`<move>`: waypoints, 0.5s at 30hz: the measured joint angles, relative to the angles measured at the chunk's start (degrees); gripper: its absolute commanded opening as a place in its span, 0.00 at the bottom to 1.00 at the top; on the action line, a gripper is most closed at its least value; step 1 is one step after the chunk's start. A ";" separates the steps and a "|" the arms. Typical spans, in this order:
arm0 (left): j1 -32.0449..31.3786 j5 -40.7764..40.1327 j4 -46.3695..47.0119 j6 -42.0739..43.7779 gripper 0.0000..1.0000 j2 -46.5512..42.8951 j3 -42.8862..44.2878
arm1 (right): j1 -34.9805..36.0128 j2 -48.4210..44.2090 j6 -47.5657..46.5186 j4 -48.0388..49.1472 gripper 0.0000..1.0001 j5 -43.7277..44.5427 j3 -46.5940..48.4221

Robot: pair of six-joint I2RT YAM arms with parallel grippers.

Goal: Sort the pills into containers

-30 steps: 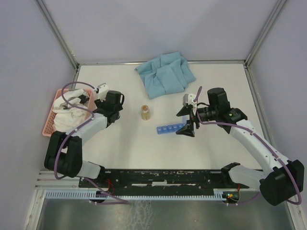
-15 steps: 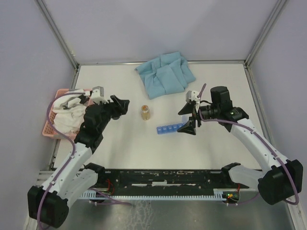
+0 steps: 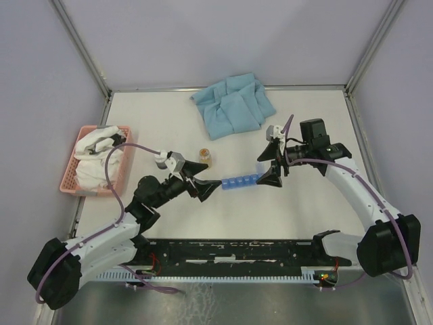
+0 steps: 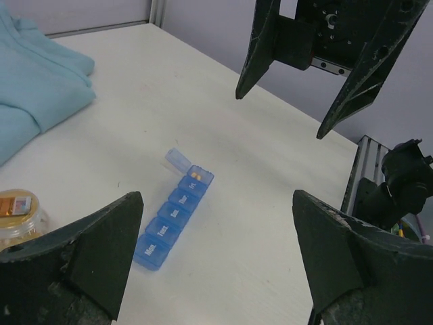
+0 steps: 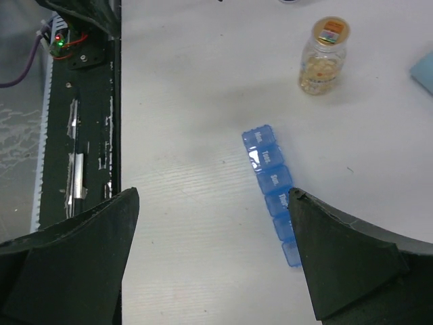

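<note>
Beside the pill organiser (image 3: 240, 181), the left hand (image 3: 201, 181) and right hand (image 3: 266, 167) gape wide, empty.

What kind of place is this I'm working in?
Most likely a robotics lab test cell, not a home or pharmacy: a bare white table boxed in by aluminium posts and plain walls, with a few staged props, a blue pill organiser, a pill bottle and a folded blue cloth.

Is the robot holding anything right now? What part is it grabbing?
Nothing. The left gripper and right gripper both have wide-open, empty jaws, hovering at the two ends of the blue pill box.
</note>
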 measured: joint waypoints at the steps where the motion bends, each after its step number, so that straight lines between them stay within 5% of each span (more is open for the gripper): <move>1: 0.00 0.20 2.14 0.42 0.99 1.14 -0.26 | -0.48 0.00 -0.26 -0.26 1.00 0.42 0.57; 15: -3.63 5.68 17.75 17.18 0.99 21.22 -0.24 | -1.60 11.08 -14.67 -12.37 0.99 7.80 13.66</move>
